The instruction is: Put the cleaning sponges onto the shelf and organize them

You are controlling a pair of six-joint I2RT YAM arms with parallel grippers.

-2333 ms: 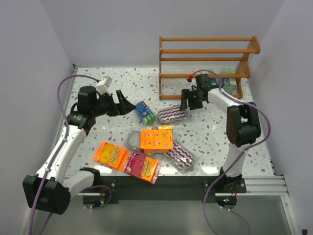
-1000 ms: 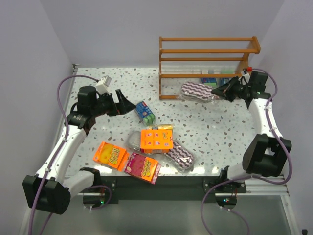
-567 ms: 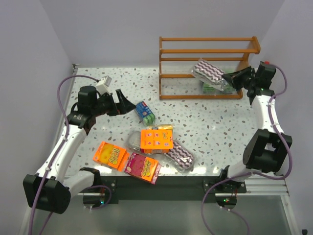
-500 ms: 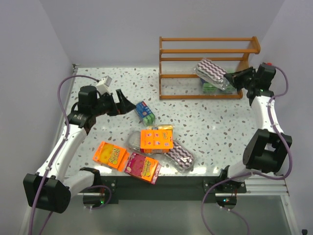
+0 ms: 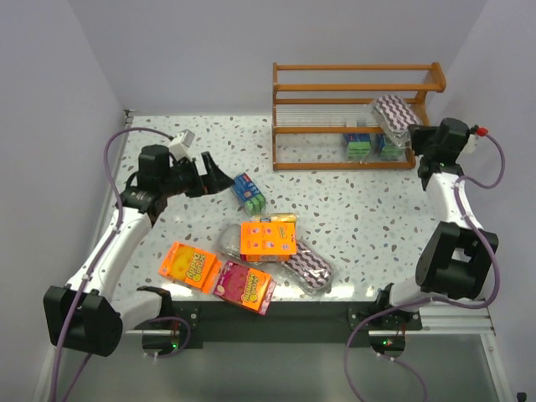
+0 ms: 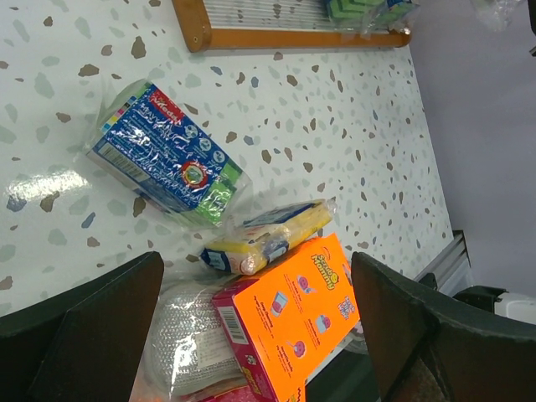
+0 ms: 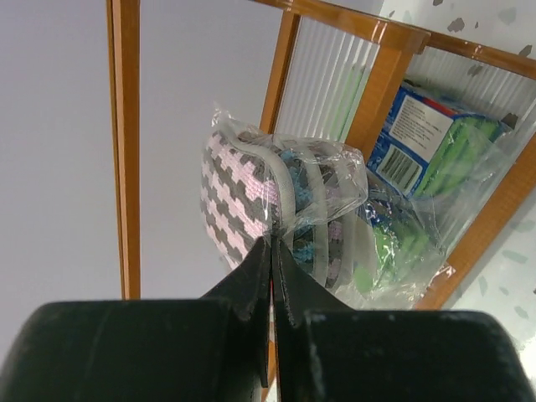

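Note:
My right gripper [image 5: 412, 132] [image 7: 272, 243] is shut on the clear wrap of a purple-white zigzag pad [image 5: 392, 114] [image 7: 243, 197]. It holds the pad in the air at the right end of the orange-brown shelf [image 5: 356, 67], level with the middle tier. Two blue-and-green packs [image 5: 358, 146] [image 7: 427, 134] lie on the bottom tier. My left gripper [image 5: 209, 176] [image 6: 255, 327] is open and empty, above the table's left-middle. Another blue-and-green pack [image 5: 249, 192] [image 6: 167, 159] lies next to it, and a yellow block [image 5: 283, 219] [image 6: 268, 234] further on.
An orange box [image 5: 268, 238] [image 6: 301, 310] rests on a second zigzag pad [image 5: 310, 268] and a wrapped silver scrubber [image 6: 180, 335]. An orange pack [image 5: 189, 265] and a pink pack [image 5: 244, 285] lie by the near edge. Walls close in on both sides.
My right gripper has carried the zigzag pad up from the table in front of the shelf and rightward to the shelf's right end. The left arm has barely shifted.

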